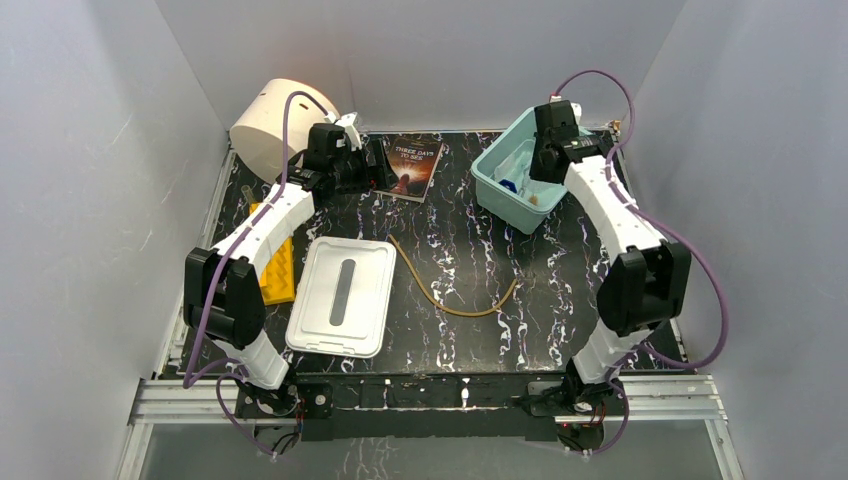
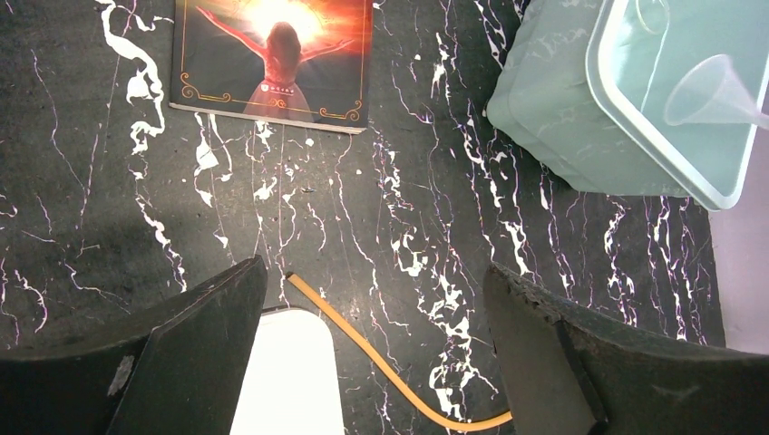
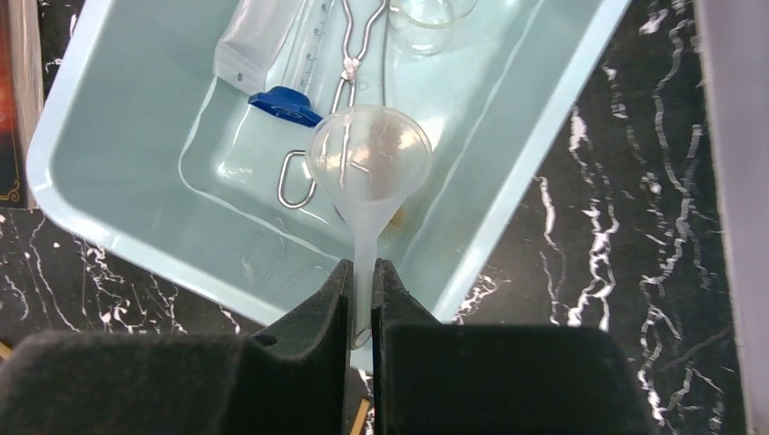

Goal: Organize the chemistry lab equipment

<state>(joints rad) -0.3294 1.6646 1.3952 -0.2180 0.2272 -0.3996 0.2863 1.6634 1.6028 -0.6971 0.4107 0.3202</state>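
Evidently the right tool [image 3: 361, 281] is nearly closed, its two pads pinching the thin stem of a clear funnel [image 3: 370, 154], so the wide cone hangs out ahead of the fingertips. Holding it by the stem looks sensible: the cone is too broad and slippery to clamp. Directly beneath and ahead of this tool lies the teal bin [image 3: 118, 136], where a blue-ended tube [image 3: 286, 101], metal tongs [image 3: 349, 54] and a glass beaker [image 3: 426, 23] are gathered, so I judge the funnel is held over the bin to be let go among them.

The left tool [image 2: 374, 267] stands wide open and holds nothing. Below it, running between its fingers on the desk [image 2: 91, 227], lies the tan rubber tubing [image 2: 381, 367], with the white lid [image 2: 290, 372] just beside the left finger. Ahead of this tool rests the book [image 2: 272, 63]. Spread jaws over the tubing suggest it is the next pick.
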